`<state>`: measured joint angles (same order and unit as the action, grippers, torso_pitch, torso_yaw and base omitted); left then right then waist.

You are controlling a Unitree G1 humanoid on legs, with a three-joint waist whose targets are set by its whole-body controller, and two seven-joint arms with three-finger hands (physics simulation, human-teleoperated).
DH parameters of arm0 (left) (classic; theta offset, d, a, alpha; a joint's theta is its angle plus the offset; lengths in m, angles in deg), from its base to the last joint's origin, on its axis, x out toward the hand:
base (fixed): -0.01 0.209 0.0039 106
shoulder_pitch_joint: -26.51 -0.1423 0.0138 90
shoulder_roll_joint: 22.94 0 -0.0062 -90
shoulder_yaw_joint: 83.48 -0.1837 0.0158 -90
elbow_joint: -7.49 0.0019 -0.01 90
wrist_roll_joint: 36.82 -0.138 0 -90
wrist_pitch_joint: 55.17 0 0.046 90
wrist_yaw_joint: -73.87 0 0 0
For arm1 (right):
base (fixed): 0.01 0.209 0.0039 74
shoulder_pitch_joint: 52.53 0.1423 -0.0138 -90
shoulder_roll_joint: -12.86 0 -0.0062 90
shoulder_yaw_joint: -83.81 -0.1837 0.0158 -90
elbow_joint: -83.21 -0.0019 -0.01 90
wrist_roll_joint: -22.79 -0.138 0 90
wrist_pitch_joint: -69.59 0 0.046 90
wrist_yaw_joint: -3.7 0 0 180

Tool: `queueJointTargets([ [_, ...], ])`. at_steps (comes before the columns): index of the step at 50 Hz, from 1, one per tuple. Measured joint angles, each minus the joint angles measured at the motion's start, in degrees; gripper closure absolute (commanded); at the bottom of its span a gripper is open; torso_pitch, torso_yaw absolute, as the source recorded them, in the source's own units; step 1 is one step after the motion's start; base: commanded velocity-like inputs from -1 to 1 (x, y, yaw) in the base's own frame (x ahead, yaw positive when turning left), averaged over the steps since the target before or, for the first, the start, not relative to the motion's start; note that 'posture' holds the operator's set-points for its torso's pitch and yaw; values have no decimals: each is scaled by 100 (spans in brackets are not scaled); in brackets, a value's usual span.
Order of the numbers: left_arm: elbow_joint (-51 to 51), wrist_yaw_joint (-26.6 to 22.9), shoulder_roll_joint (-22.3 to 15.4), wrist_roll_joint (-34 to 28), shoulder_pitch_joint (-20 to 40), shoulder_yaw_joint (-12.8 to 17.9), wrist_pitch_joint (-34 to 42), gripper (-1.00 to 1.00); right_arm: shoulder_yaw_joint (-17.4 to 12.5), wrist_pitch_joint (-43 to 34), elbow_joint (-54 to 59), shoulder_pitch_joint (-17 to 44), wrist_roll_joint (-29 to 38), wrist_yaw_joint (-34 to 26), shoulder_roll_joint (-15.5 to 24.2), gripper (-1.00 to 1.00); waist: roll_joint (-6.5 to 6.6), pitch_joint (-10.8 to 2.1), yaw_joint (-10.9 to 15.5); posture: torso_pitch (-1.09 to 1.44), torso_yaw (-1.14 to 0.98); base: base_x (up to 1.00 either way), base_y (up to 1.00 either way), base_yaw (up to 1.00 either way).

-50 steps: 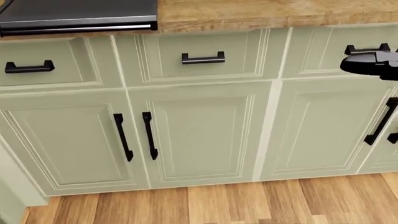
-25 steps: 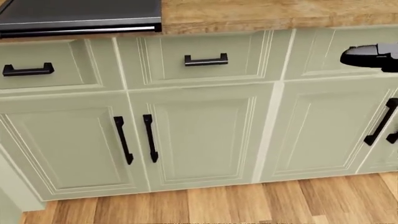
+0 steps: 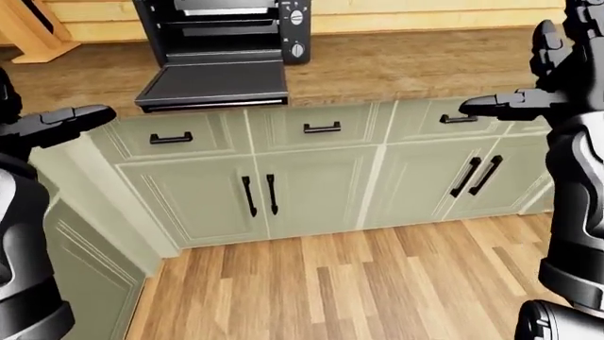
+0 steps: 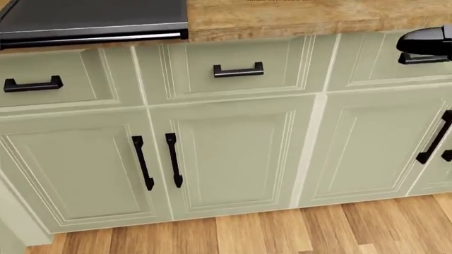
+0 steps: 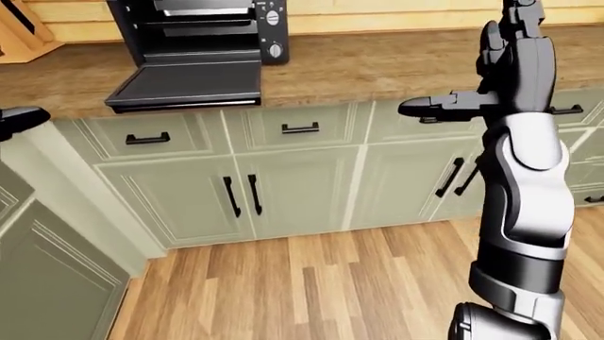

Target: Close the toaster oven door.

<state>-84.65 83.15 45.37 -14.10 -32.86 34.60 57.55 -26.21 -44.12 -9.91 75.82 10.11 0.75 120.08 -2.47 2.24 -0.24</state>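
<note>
- The oven (image 3: 226, 28) sits on the counter (image 3: 396, 64) at top left, its door (image 3: 215, 83) still hanging down flat.
- Your right hand (image 5: 500, 64) has gone up a bit, fingers spread wide.
- Your left hand (image 3: 57, 124) is open too, touching nothing.

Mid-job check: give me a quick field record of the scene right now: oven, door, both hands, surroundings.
toaster oven: on wooden counter, upper left of left-eye view
oven door: open, folded down flat over the counter edge
left hand: raised, open, empty, clear of door
right hand: raised, open, empty, right of oven
cabinets: green, shut
</note>
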Motion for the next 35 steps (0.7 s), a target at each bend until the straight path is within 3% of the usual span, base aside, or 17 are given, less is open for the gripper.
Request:
queueJointTargets([
  [4,-17,-16,9,86,-37,-130,89,-100,-50,-68,-45,-8,49,12,-1,-100,31,-10,-52,0,0,5,9,0],
  [6,-35,-16,-62,129,-2,-84,152,-100,-28,-111,-80,25,52,4,2,-100,124,3,-28,0,0,5,9,0],
  [10,-100,-16,-244,154,75,50,98,-100,-22,-148,-145,84,32,-21,24,-100,467,63,-26,0,0,4,9,0],
  [12,-75,-11,-339,163,103,110,58,-100,-11,-163,-133,127,27,-23,36,-100,741,10,-27,0,0,5,9,0],
  [17,103,73,-487,210,57,272,76,-100,111,-236,-92,85,-23,-73,-12,-100,650,29,68,0,0,5,9,0],
  [23,115,80,-625,316,58,297,3,-100,20,-212,-159,187,-25,-57,80,-100,211,58,47,0,0,5,8,0],
  [25,158,73,-683,335,46,312,-10,-100,14,-176,-192,209,-26,-54,97,-100,3,33,49,0,0,5,9,0],
  [26,160,71,-678,337,42,317,-29,-100,2,-160,-191,214,-25,-53,122,-100,-15,8,25,0,0,5,9,0],
  [27,154,70,-642,339,6,301,-49,-100,-33,-147,-184,191,-19,-48,131,-100,61,43,-19,0,0,5,9,0],
  [31,188,29,-649,382,-65,217,17,-100,-55,-243,-38,131,17,-25,129,-100,103,31,-33,0,0,5,9,0],
  [35,59,9,-783,427,-27,330,37,-100,-47,-277,-120,237,0,-42,181,-100,374,80,-14,0,0,4,9,0],
])
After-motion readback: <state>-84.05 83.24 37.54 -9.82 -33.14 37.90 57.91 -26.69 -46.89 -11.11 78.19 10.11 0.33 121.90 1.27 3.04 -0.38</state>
